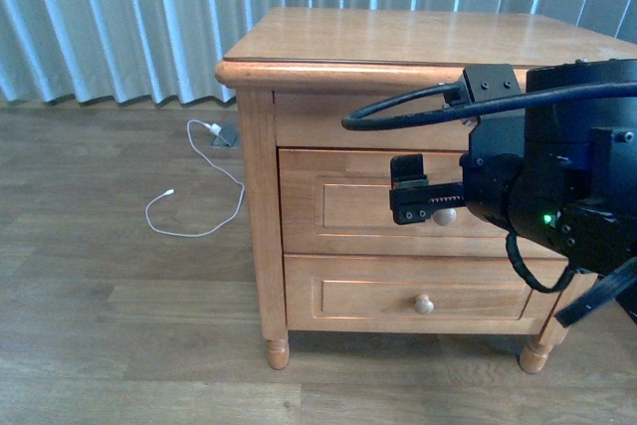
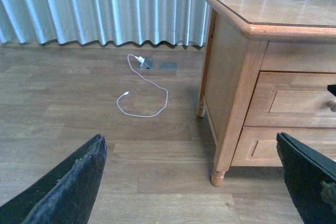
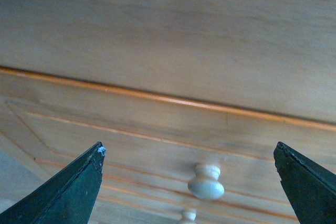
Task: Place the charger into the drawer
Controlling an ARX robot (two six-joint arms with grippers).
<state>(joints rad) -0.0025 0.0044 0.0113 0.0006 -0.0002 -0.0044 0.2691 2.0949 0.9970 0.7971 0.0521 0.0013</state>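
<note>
The drawer (image 1: 348, 202) is the upper one of a honey-coloured nightstand and is shut, with its round knob (image 1: 445, 215) in front. My right gripper (image 1: 430, 198) is open, right in front of that knob. In the right wrist view the knob (image 3: 206, 183) sits between and a little beyond the open gripper (image 3: 188, 148), not touched. My left gripper (image 2: 189, 137) is open and empty, hanging above the floor to the left of the nightstand; the drawer (image 2: 294, 100) shows at its right. The charger is on the floor left of the nightstand.
A long thin white cable (image 1: 199, 198) with a small grey block (image 1: 225, 135) lies on the wooden floor left of the nightstand, near the curtain. The lower drawer (image 1: 398, 296) is shut. The nightstand top (image 1: 418, 37) is bare.
</note>
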